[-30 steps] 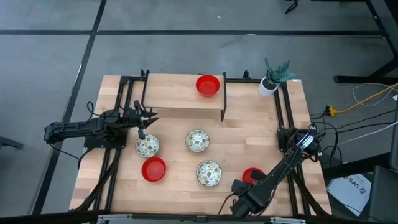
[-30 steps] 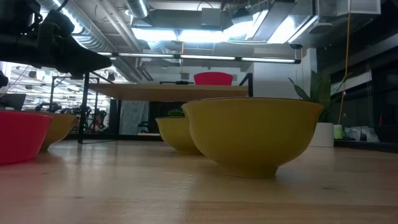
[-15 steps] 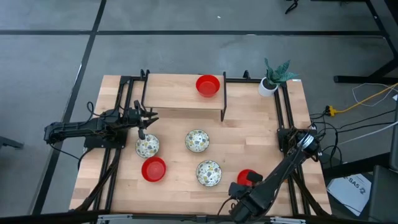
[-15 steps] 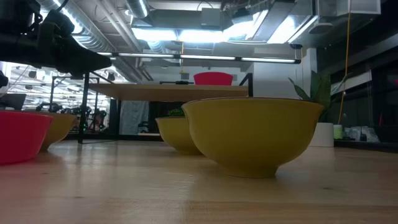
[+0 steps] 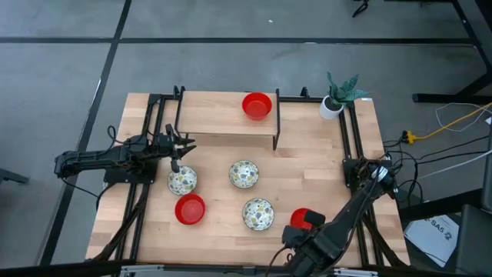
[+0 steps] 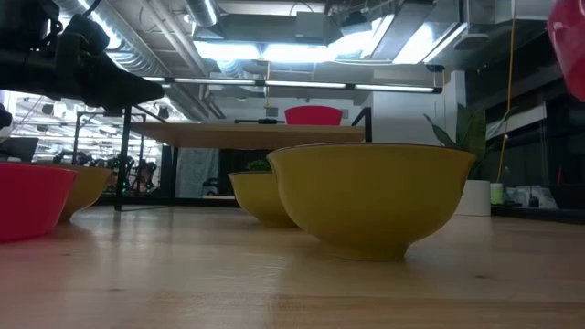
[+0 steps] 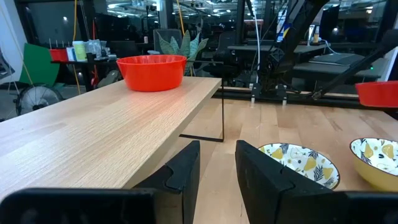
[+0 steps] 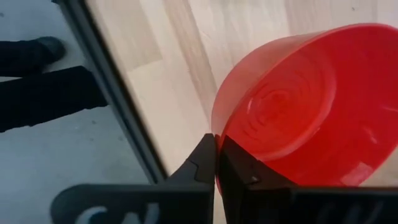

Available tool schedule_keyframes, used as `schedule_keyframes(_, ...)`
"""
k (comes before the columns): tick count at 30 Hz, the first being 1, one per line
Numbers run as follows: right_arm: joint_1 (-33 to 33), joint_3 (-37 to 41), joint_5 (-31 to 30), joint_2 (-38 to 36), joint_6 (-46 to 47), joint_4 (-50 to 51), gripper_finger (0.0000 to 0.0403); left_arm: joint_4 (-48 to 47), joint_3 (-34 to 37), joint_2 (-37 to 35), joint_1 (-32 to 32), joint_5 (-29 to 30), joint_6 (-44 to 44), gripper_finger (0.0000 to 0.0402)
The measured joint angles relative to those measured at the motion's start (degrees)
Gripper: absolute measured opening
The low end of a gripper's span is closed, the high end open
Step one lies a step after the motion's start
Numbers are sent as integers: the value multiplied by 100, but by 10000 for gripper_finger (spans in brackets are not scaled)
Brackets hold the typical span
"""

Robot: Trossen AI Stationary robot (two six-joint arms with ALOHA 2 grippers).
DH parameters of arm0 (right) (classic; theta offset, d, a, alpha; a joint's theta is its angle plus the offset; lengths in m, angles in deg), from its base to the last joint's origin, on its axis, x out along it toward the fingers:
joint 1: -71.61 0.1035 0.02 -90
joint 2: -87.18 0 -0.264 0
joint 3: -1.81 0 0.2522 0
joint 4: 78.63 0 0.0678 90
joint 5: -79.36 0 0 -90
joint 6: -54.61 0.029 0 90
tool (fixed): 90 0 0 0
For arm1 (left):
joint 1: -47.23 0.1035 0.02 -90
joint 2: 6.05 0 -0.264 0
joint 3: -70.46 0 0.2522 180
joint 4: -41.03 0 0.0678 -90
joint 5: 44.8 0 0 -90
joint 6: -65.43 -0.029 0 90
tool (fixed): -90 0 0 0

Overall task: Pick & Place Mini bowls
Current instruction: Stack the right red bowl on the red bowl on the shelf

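So, wooden table (image 5: 307,165) with a raised shelf (image 5: 223,123) toward 12 o'clock; one red bowl (image 5: 257,105) sits on the shelf. Right arm reaches in from 5 o'clock, right gripper (image 5: 296,231) pinched tight on the rim of a second red bowl (image 5: 304,219), fingers (image 8: 214,163) clamped together on its wall, bowl tilted. Left arm at 9 o'clock, left gripper (image 5: 178,146) partly open, holding nothing, held level well above the table, beyond the patterned bowl (image 5: 182,181) at 8 o'clock of centre. Second patterned bowl (image 5: 244,175) at centre, third patterned bowl (image 5: 258,214) at 6 o'clock, close to the held one. Third red bowl (image 5: 190,209) at 7 o'clock, on the table. Small potted plant (image 5: 336,98) at 1 o'clock corner.
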Motion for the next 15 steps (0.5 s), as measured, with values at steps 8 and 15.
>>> schedule_keyframes(8, -68, -666, -1, 0, -148, 454, 7, 2, 0, 1, -1, 0, 0, 98)
schedule_keyframes(15, -203, -1275, -89, 3, -436, 696, 7, 0, 0, 0, -1, 0, 0, 98)
